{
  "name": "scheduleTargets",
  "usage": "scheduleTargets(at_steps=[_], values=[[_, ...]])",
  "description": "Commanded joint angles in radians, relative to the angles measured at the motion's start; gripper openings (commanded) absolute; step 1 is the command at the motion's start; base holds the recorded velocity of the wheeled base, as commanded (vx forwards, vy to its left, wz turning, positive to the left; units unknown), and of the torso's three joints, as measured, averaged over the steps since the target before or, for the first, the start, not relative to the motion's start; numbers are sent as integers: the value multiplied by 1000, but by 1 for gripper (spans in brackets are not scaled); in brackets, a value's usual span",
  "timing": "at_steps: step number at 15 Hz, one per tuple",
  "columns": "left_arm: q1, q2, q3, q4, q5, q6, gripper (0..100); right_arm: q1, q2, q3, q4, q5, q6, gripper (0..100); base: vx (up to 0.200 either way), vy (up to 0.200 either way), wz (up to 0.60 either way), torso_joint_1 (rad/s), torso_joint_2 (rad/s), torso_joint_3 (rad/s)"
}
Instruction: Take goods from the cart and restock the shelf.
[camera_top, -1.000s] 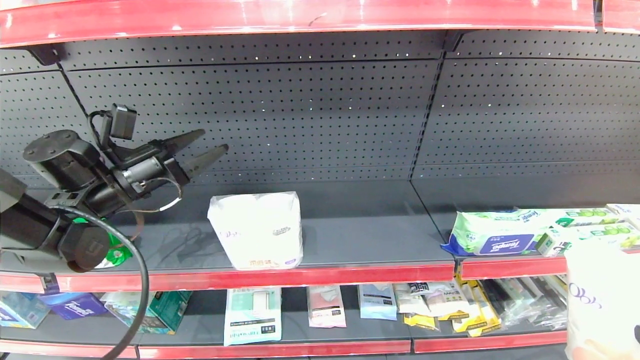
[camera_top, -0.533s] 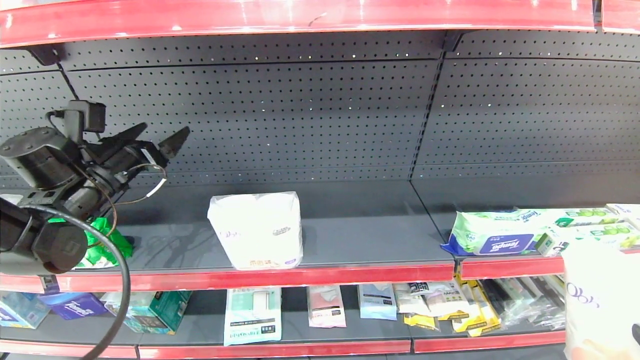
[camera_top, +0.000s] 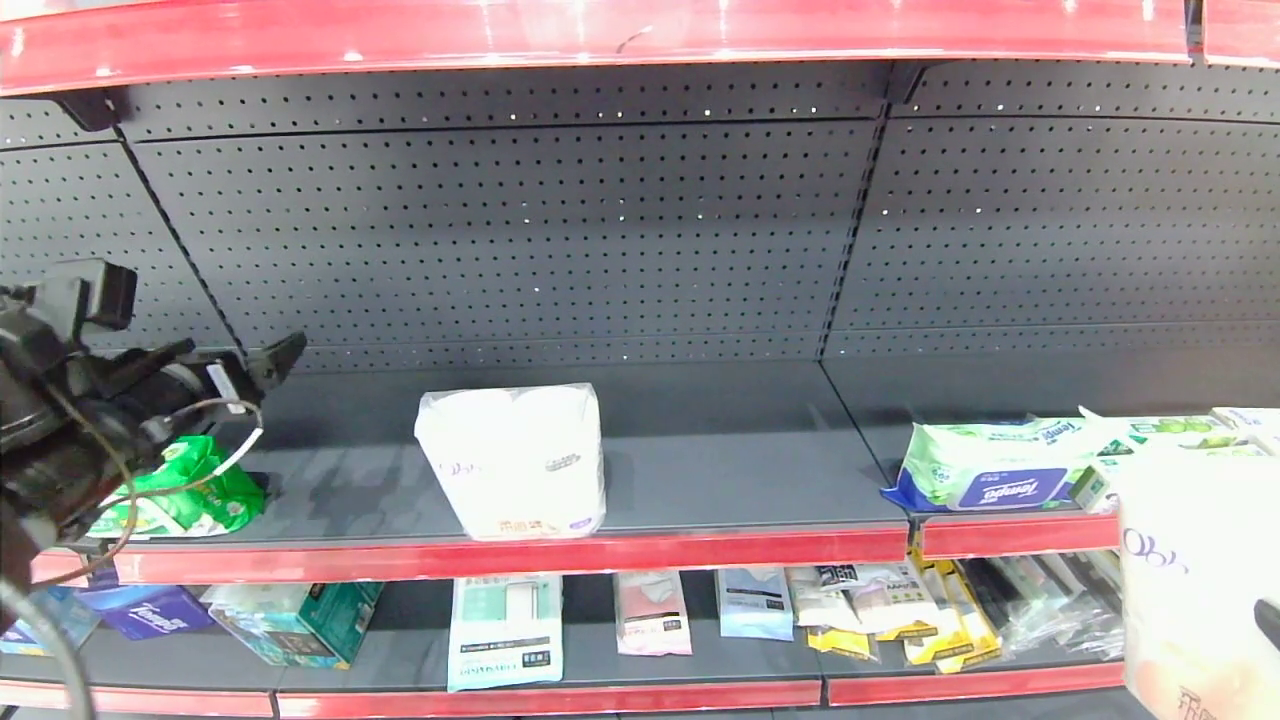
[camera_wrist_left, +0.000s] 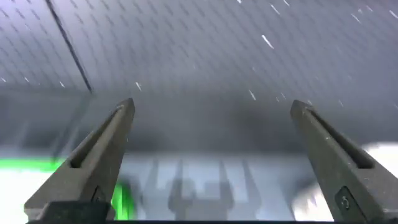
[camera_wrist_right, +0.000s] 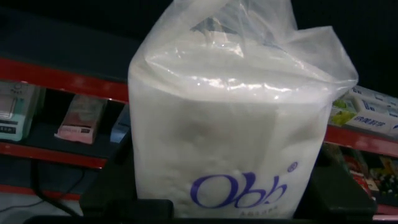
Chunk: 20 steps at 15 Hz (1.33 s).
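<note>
The right gripper (camera_wrist_right: 224, 193) is clamped on the held roll pack (camera_top: 1195, 590), which sits low, off the right end of the shelf's front edge; it stands upright, long axis vertical, printed face toward the wrist camera. The bare shelf (camera_top: 720, 440) between the shelved roll pack (camera_top: 515, 460) and the wipes pack (camera_top: 990, 470) lies up and to the left of it, so the right arm looks nearer; the left gripper (camera_wrist_left: 212, 107), jaws apart and empty, hangs over the green pack (camera_top: 185, 495) at the shelf's left end.

head: faces shelf (camera_top: 720, 460) front-on | left wrist: near same shelf | right wrist: tight on pack (camera_wrist_right: 236, 124)
</note>
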Motion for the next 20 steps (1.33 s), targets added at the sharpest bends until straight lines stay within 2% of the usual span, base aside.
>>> scheduleTargets(at_steps=[1, 3, 4, 5, 6, 8, 9, 11, 12, 15, 16, 17, 18, 19, 20], values=[[9, -541, 292, 332, -161, 64, 100, 8, 108, -71, -2, 12, 24, 0, 0, 0, 0, 0, 0, 0], [-17, -900, 281, 751, -232, 96, 100, 6, 215, -157, 0, 41, 30, 0, 0, 0, 0, 0, 0, 0], [-52, -1067, 223, 998, -250, 107, 100, 6, 267, -176, 0, 83, 26, 0, 0, 0, 0, 0, 0, 0], [-111, -1233, 146, 1252, -255, 107, 100, 6, 310, -186, -2, 124, 15, 0, 0, 0, 0, 0, 0, 0], [-181, -1353, 74, 1455, -255, 107, 100, 8, 338, -197, -2, 138, 3, 0, 0, 0, 0, 0, 0, 0], [-284, -1487, -39, 1737, -252, 112, 100, 6, 379, -223, -2, 139, -8, 0, 0, 0, 0, 0, 0, 0], [-306, -1592, -93, 1883, -238, 139, 100, 4, 428, -260, -3, 141, -3, 0, 0, 0, 0, 0, 0, 0], [-307, -1610, -90, 1880, -69, 142, 100, 8, 468, -308, -3, 141, -3, 0, 0, 0, 0, 0, 0, 0], [-307, -1610, -88, 1880, -23, 141, 100, 8, 480, -326, -3, 141, -3, 0, 0, 0, 0, 0, 0, 0], [-307, -1610, -58, 1880, -14, 148, 100, 8, 516, -370, -3, 152, -3, 0, 0, 0, 0, 0, 0, 0], [-307, -1610, -21, 1861, -15, 167, 100, 8, 523, -375, -3, 165, -3, 0, 0, 0, 0, 0, 0, 0], [-307, -1610, 31, 1800, -3, 176, 100, 8, 526, -381, -3, 173, -3, 0, 0, 0, 0, 0, 0, 0], [-302, -1610, 76, 1717, 18, 171, 100, 8, 531, -383, -3, 175, -3, 0, 0, 0, 0, 0, 0, 0], [-295, -1610, 143, 1608, 64, 164, 100, 8, 533, -389, -3, 175, -3, 0, 0, 0, 0, 0, 0, 0], [-295, -1610, 212, 1499, 98, 139, 100, 8, 537, -392, -3, 175, -2, 0, 0, 0, 0, 0, 0, 0]])
